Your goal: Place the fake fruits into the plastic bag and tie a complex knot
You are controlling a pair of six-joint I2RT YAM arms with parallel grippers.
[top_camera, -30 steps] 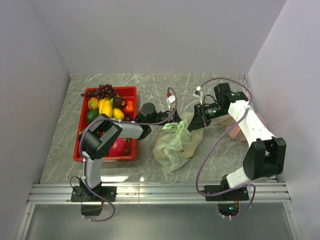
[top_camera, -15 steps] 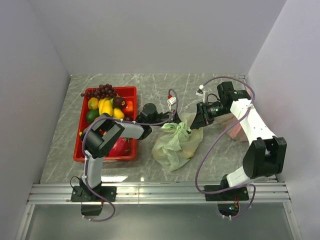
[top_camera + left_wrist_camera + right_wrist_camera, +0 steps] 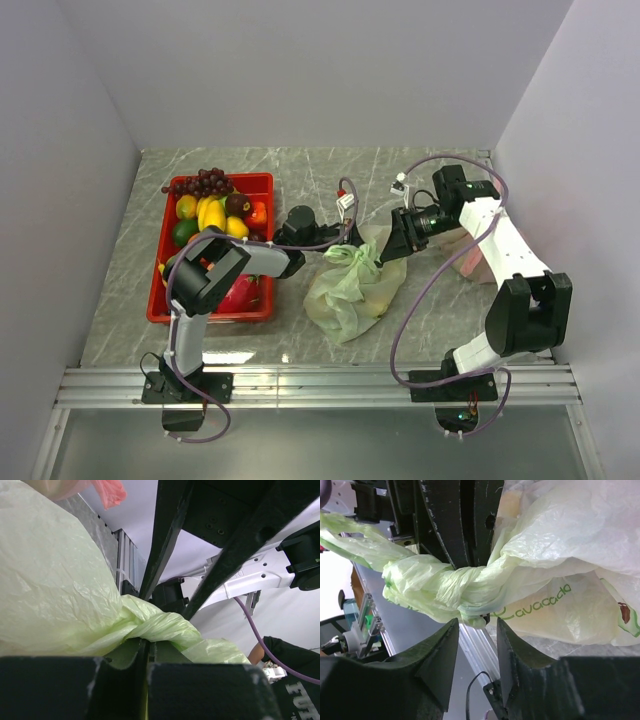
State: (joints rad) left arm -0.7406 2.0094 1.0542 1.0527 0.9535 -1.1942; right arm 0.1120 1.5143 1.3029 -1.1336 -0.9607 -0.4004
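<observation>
The pale-green plastic bag (image 3: 345,295) lies mid-table, and its handles are twisted into a knot (image 3: 352,258) on top. My left gripper (image 3: 335,245) is at the knot's left side. In the left wrist view the left gripper (image 3: 146,647) is shut on a green handle strand just under the knot (image 3: 160,625). My right gripper (image 3: 383,252) is at the knot's right side. In the right wrist view the right gripper (image 3: 477,625) is open, with the knot (image 3: 445,585) just beyond its tips and not held. Several fake fruits (image 3: 212,212) lie in the red tray (image 3: 262,182).
A pink bag (image 3: 465,255) lies under the right arm by the right wall and shows in the left wrist view (image 3: 107,492). The red tray holds grapes (image 3: 203,182) at its far edge and a dragon fruit (image 3: 240,293) at its near end. Purple cables loop above both arms.
The right arm has hardly moved. The left gripper and the knot have hardly moved.
</observation>
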